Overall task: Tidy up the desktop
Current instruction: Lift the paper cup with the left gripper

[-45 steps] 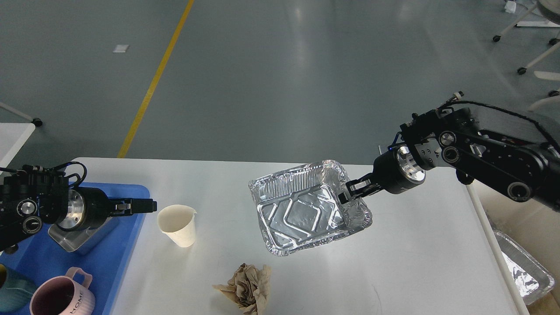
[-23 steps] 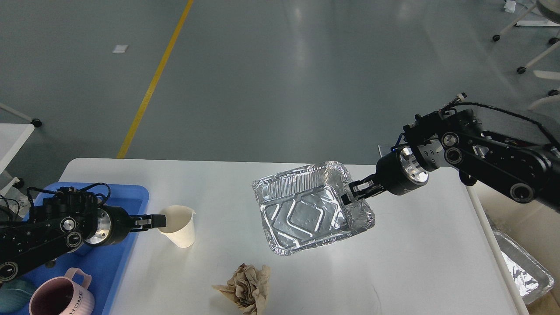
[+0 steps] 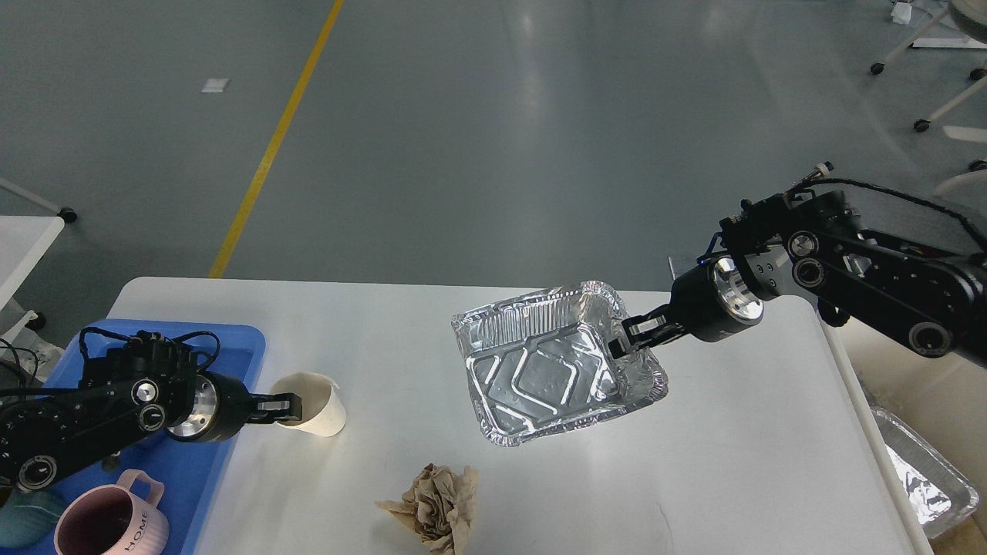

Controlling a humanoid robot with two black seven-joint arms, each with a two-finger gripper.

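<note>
The white desktop [image 3: 732,462] fills the lower view. My right gripper [image 3: 628,341] is shut on the right rim of a crumpled foil tray [image 3: 540,370] and holds it tilted above the middle of the desktop. My left gripper [image 3: 287,404] is at the left rim of a cream paper cup [image 3: 316,407], which stands tilted on the desktop beside the blue tray. Its fingers overlap the rim and I cannot tell them apart. A crumpled ball of brown paper [image 3: 432,509] lies near the front edge.
A blue plastic tray [image 3: 231,347] at the left holds a pink mug [image 3: 108,524] and a teal mug [image 3: 19,524]. Off the desktop's right edge, another foil tray [image 3: 925,478] lies lower down. Chair legs on castors stand on the floor at the far right.
My left gripper has come down and right from above the blue tray to the cup's rim, and the cup has tipped. My right gripper has carried the foil tray slightly right.
</note>
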